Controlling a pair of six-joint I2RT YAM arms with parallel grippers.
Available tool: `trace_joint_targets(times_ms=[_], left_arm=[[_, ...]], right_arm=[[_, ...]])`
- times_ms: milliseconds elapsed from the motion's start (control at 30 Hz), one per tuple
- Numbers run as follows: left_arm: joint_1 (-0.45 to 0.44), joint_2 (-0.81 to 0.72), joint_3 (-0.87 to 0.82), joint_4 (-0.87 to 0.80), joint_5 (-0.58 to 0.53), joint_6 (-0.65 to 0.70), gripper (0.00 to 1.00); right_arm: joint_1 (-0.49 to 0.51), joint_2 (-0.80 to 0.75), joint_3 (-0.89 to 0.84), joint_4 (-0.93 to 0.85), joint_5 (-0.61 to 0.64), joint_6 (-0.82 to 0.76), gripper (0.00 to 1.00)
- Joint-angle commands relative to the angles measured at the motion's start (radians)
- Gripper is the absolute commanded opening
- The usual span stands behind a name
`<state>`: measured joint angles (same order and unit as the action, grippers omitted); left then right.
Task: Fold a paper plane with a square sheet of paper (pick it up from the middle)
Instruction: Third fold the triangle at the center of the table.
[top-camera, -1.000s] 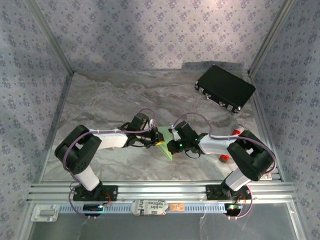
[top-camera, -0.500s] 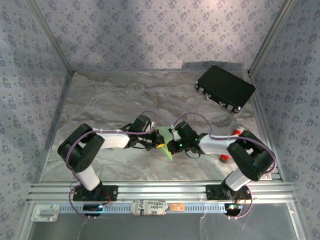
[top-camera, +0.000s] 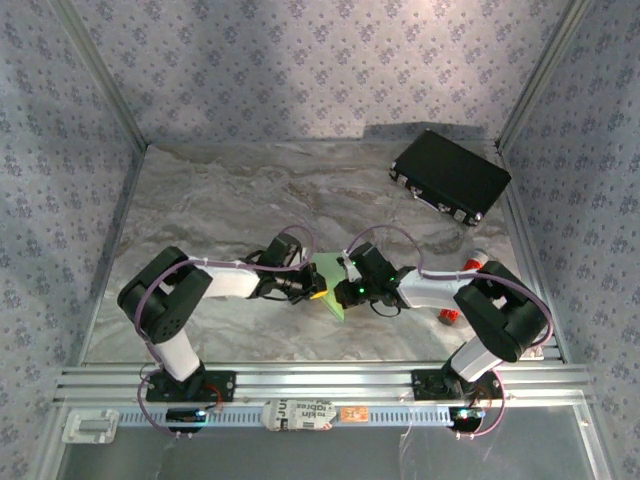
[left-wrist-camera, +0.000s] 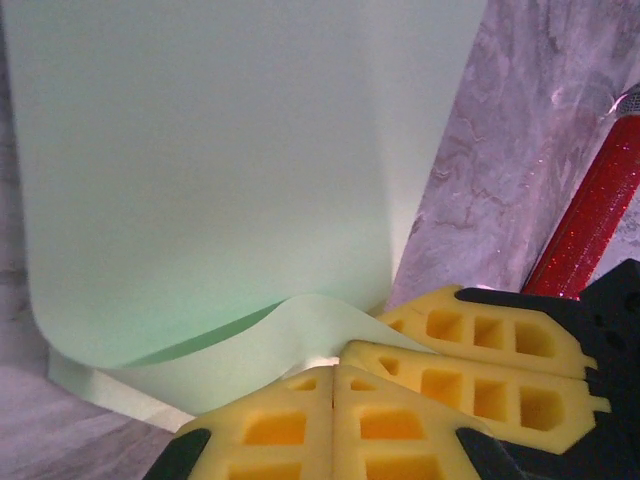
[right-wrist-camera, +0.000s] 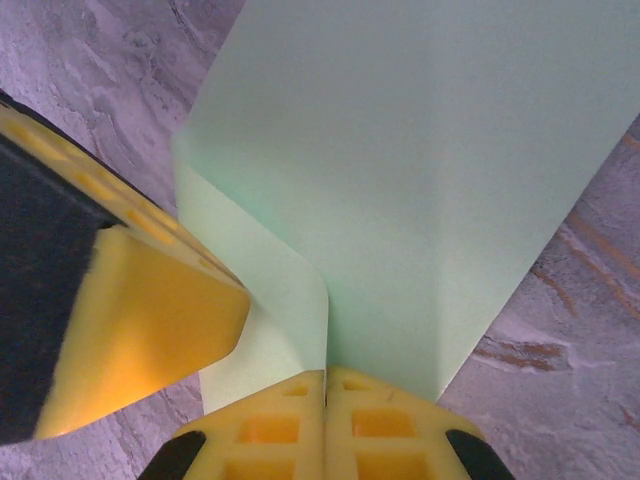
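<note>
Top external | marbled table (top-camera: 200, 210) | patterned walls (top-camera: 300, 70) | green paper (top-camera: 335, 298) centre

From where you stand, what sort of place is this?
Probably a robot test booth: grey marble-patterned tabletop, floral-patterned wall panels closing it in, and two black-and-white arms bolted to a silver aluminium rail.

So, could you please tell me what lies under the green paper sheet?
The marble table shows round the square sheet of paper, whose curled flap lies over its own lower layer. The tabletop directly beneath is covered.
</note>
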<state>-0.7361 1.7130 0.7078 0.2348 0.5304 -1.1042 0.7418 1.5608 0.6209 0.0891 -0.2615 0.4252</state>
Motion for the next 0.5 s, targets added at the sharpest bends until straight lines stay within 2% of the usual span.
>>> trace_joint_targets(times_ms=[0, 367, 467], left_arm=[[-0.007, 0.028, -0.003, -0.015, -0.015, 0.028, 0.0], [-0.009, 0.062, -0.04, -0.045, -0.038, 0.053, 0.0], [-0.009, 0.06, -0.044, -0.049, -0.041, 0.056, 0.0]], right_arm=[[-0.004, 0.012, -0.009, -0.046, 0.03, -0.008, 0.02], [-0.005, -0.001, -0.008, -0.044, 0.02, -0.003, 0.04], [-0.009, -0.016, 0.005, -0.05, 0.006, 0.012, 0.09]])
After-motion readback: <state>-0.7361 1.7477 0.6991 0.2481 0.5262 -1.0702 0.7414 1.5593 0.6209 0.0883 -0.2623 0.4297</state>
